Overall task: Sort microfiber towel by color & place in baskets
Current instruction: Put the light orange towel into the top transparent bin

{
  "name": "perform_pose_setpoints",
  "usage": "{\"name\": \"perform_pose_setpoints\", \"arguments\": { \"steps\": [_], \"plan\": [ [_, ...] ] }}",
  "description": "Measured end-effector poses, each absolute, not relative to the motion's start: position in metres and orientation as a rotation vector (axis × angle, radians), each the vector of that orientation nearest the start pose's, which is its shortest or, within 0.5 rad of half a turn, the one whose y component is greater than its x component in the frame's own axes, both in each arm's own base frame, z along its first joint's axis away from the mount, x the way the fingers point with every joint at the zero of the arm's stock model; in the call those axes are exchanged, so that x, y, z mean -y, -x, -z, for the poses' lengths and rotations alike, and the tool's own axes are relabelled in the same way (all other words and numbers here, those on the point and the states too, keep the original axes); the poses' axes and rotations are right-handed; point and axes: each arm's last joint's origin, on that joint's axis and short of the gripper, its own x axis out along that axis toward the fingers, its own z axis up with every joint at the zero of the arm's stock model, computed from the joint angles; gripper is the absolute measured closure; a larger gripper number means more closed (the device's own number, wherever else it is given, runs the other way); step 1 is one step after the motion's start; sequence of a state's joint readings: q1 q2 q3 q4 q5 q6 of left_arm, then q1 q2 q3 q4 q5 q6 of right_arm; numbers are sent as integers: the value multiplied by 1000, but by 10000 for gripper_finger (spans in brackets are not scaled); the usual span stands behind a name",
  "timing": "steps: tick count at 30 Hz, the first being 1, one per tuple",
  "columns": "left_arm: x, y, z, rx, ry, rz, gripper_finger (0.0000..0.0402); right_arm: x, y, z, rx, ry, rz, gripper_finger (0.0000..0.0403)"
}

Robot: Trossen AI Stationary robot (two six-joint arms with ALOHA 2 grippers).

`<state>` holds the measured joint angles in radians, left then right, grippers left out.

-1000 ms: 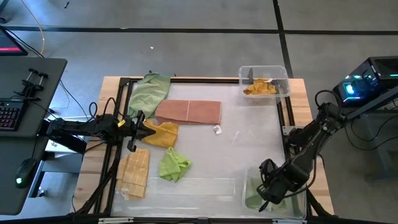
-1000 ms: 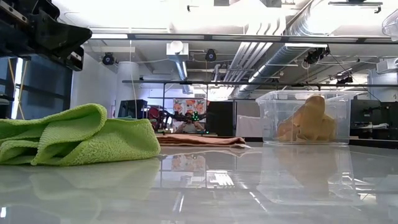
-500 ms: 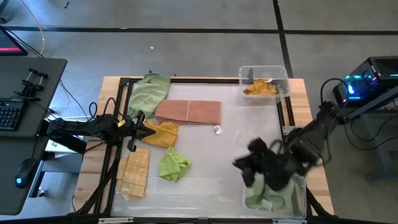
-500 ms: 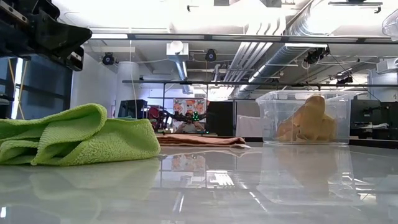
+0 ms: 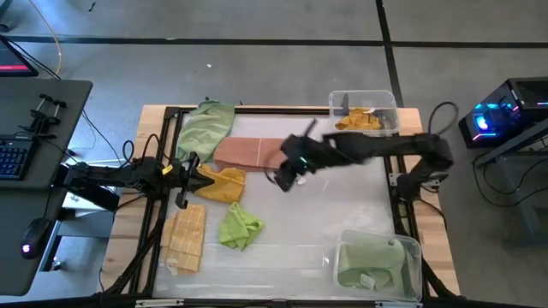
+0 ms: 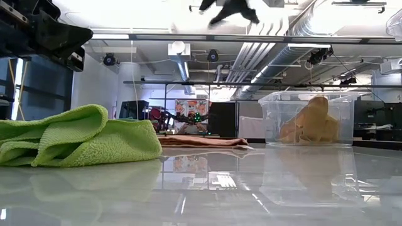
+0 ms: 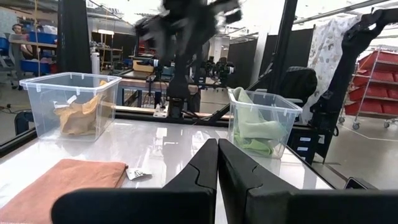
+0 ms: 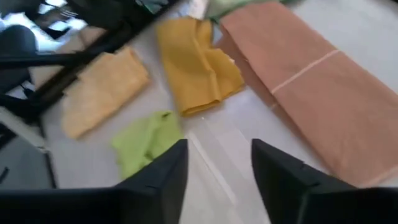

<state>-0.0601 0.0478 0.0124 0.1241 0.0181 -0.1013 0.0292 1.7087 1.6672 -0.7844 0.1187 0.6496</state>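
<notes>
Several towels lie flat on the table in the high view: a big green one (image 5: 205,127), a folded salmon one (image 5: 257,154), a yellow one (image 5: 224,182), a pale tan one (image 5: 185,235) and a lime one (image 5: 240,227). The far-right basket (image 5: 387,103) holds an orange-yellow towel (image 5: 358,121). The near-right basket (image 5: 413,248) holds a green towel (image 5: 370,265). My right gripper (image 5: 281,175) hangs open and empty above the table, at the salmon towel's right end; in its wrist view (image 8: 214,180) the yellow and lime towels lie ahead. My left gripper (image 5: 195,174) waits shut at the table's left side beside the yellow towel.
A small white tag (image 5: 299,178) lies near the table's middle. A black frame rail (image 5: 257,109) runs around the table top. Bare glossy table stretches between the lime towel and the near-right basket. A desk with a keyboard (image 5: 13,158) stands to the left.
My right gripper has risen out of the near-right basket and swung fast across the table toward its far-left, ending above the salmon towel's right end. The green towel stays lying in that basket.
</notes>
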Motion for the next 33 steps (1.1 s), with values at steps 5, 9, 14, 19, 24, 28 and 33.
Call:
{"name": "perform_pose_setpoints", "arguments": {
  "steps": [5, 9, 14, 19, 24, 28, 33],
  "plan": [
    [7, -99, -176, 84, 103, 83, 401, 36, -402, -300, -840, -467, 341, 161],
    [7, -99, -176, 84, 103, 83, 402, 62, -419, -265, -891, -396, 358, 141],
    [7, -99, -176, 85, 103, 83, 401, 94, -430, -219, -1000, -330, 380, 139],
    [7, -99, -176, 85, 103, 83, 401, 117, -436, -179, -1076, -303, 390, 139],
    [7, -99, -176, 84, 103, 83, 401, 124, -444, -151, -1105, -219, 315, 141],
    [6, -99, -176, 85, 103, 78, 401, 126, -447, -139, -1110, -216, 221, 171],
    [6, -99, -176, 86, 103, 75, 402, 125, -447, -126, -1164, -207, 199, 267]
  ]
}}
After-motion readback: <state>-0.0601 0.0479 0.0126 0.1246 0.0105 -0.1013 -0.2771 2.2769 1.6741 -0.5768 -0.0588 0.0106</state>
